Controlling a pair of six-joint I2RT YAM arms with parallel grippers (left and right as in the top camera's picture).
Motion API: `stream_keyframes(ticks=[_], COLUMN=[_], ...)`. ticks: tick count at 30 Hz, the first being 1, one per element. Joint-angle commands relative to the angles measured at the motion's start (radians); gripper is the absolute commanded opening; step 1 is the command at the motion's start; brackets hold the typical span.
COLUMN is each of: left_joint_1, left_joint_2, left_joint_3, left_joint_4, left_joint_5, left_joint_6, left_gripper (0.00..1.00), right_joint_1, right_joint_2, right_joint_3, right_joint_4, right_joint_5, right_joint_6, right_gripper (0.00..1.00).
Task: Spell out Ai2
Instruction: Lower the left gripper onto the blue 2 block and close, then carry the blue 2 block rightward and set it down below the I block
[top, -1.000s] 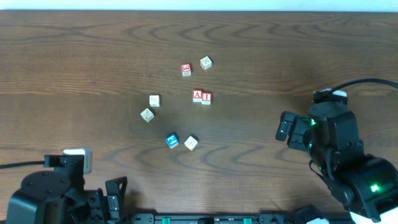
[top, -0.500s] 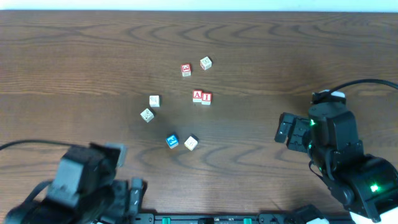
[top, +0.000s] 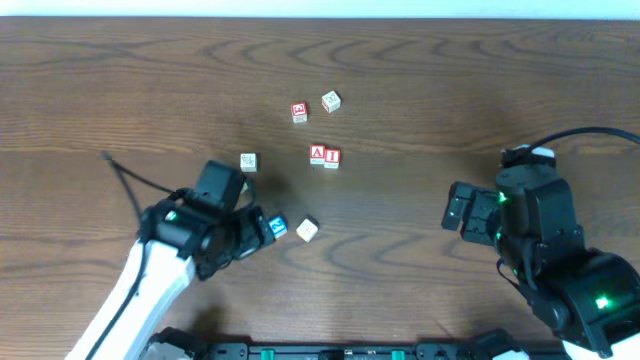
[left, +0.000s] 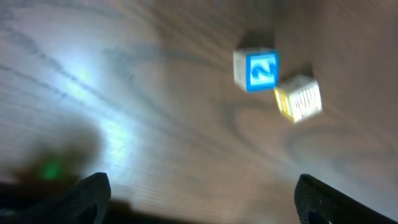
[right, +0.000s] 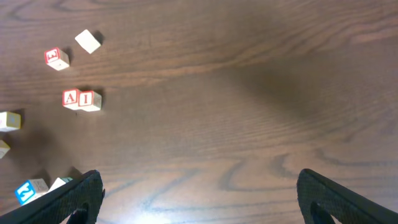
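Observation:
Two red-lettered blocks, "A" (top: 318, 154) and "I" (top: 332, 157), stand side by side mid-table; they also show in the right wrist view, "A" (right: 71, 99) and "I" (right: 87, 99). A blue "2" block (top: 277, 227) lies just right of my left gripper (top: 250, 232), which is open and empty. In the left wrist view the blue "2" block (left: 257, 70) sits ahead of the open jaws (left: 202, 196), close to a pale block (left: 299, 98). My right gripper (top: 462, 209) is open and empty at the right, far from the blocks.
Another red-lettered block (top: 299, 112) and a pale block (top: 330, 101) lie at the back. A pale block (top: 248, 161) lies left of centre and another (top: 307, 230) beside the blue one. The left arm hides part of the table at lower left.
My left arm has swung up from the front edge toward the blue block and now covers the pale block that lay at left. The right arm has not moved.

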Motion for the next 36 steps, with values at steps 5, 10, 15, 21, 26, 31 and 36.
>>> stream_keyframes(ticks=[5,10,15,21,26,31,36], left_joint_1=[-0.100,-0.145,-0.146,-0.146,-0.146,-0.146,-0.146], left_joint_2=[0.193,0.296,0.380,0.453,0.476,0.477,0.477], left_joint_3=[-0.004,-0.004,-0.004,-0.004,-0.004,-0.004,-0.004], left_joint_4=[0.175,0.311,0.338,0.389,0.394,0.405,0.413], left_joint_5=[-0.075,-0.098,-0.102,-0.099,-0.101,-0.101,-0.111], left_joint_6=[-0.232,-0.241,-0.248,-0.247,-0.246,-0.239,-0.206], left_gripper=[0.95,0.95,0.96,1.00,0.59,0.41,0.25], right_joint_1=[-0.004,-0.004,-0.004,-0.004,-0.004,-0.004,-0.004], right_joint_2=[-0.002,-0.002,-0.002,-0.002,-0.002,-0.002,-0.002], right_joint_3=[0.004,0.004,0.004,0.004,0.004,0.004,0.004], right_joint_4=[-0.011,-0.019,-0.038,-0.054,-0.058,-0.058,-0.059], right_joint_5=[0.009,0.016,0.031,0.047,0.047,0.049,0.049], right_joint_6=[-0.005,-0.005,-0.005,-0.005,-0.005,-0.005,-0.005], right_gripper=[0.99,0.99,0.99,0.99,0.99,0.99,0.99])
